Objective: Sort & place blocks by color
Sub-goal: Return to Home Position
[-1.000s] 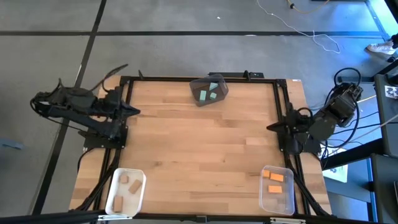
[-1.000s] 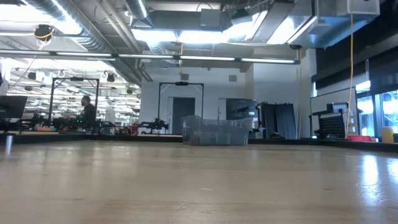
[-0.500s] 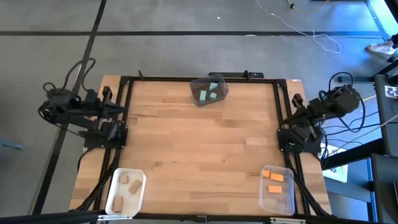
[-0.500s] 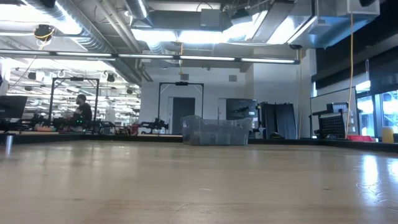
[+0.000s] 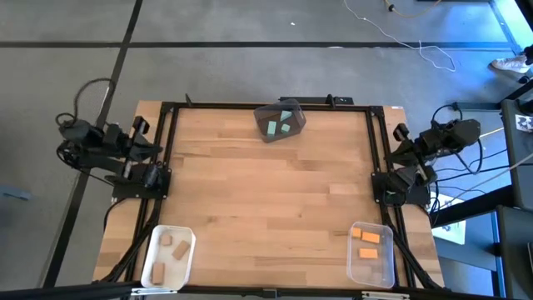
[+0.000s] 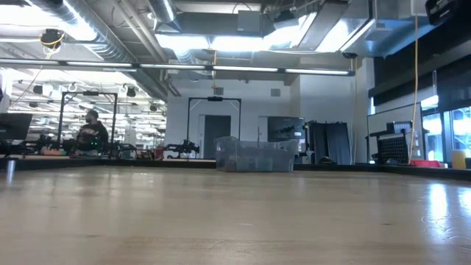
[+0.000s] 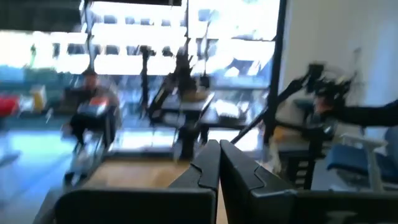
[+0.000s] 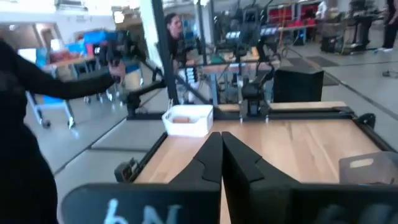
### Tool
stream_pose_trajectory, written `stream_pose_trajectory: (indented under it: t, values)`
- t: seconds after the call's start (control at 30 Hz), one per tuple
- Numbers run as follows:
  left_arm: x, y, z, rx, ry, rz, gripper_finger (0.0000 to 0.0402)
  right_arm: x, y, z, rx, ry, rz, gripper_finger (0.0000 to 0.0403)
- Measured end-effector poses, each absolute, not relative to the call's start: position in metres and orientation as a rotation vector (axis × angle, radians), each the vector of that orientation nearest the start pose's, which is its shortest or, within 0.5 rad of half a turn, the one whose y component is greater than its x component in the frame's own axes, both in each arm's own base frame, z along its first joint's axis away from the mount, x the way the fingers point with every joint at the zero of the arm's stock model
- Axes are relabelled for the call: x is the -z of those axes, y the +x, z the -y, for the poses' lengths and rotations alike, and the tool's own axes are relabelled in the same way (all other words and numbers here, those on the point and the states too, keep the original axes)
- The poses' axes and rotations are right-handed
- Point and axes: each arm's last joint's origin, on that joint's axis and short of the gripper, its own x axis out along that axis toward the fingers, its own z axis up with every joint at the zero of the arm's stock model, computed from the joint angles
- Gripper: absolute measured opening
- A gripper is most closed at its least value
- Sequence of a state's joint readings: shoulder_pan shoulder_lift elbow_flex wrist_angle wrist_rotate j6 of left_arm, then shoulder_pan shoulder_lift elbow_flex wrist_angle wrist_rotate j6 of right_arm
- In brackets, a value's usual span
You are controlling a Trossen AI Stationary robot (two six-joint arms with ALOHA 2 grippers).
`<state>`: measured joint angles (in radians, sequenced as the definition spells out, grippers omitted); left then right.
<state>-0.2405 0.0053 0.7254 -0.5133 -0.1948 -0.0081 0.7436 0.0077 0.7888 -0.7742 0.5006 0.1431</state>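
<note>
Teal-green blocks (image 5: 279, 125) lie in a clear bin (image 5: 280, 122) at the table's far middle. Tan wood blocks (image 5: 171, 249) lie in a white bin (image 5: 167, 257) at the near left corner. Orange blocks (image 5: 367, 245) lie in a clear bin (image 5: 371, 253) at the near right corner. My left gripper (image 7: 218, 154) is shut and empty, drawn back over the table's left edge (image 5: 154, 143). My right gripper (image 8: 221, 144) is shut and empty, drawn back over the right edge (image 5: 398, 137).
A black frame (image 5: 266, 104) runs along the table's far, left and right edges. The far clear bin also shows in the low view (image 6: 254, 156). A person (image 6: 91, 135) sits in the room far behind the table. The bare wooden top (image 5: 271, 200) lies between the three bins.
Both arms have drawn back from the table: my left gripper has gone toward the left edge and folded in, my right gripper has gone toward the right edge and risen. The bins and blocks have stayed still.
</note>
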Motion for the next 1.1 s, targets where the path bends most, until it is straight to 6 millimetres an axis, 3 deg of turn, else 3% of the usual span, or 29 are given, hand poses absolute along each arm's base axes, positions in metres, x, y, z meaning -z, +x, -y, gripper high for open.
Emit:
stream_pose_trajectory:
  t: [0.23,0.47,0.7,1.1]
  values:
    - [-0.323,0.010,-0.002,0.077,-0.004,0.241,0.0002,-0.313,0.006,0.012,-0.271,0.114,0.010,0.0000]
    - [-0.294,0.039,0.004,0.063,-0.009,0.231,0.0002,-0.295,0.029,-0.010,-0.299,0.043,0.124,0.0000]
    - [-0.258,0.064,0.010,0.029,-0.013,0.218,0.0002,-0.263,0.051,-0.030,-0.289,0.065,0.151,0.0000]
    - [-0.206,0.088,0.014,-0.009,-0.027,0.222,0.0001,-0.198,0.074,-0.048,-0.192,-0.006,0.121,0.0000]
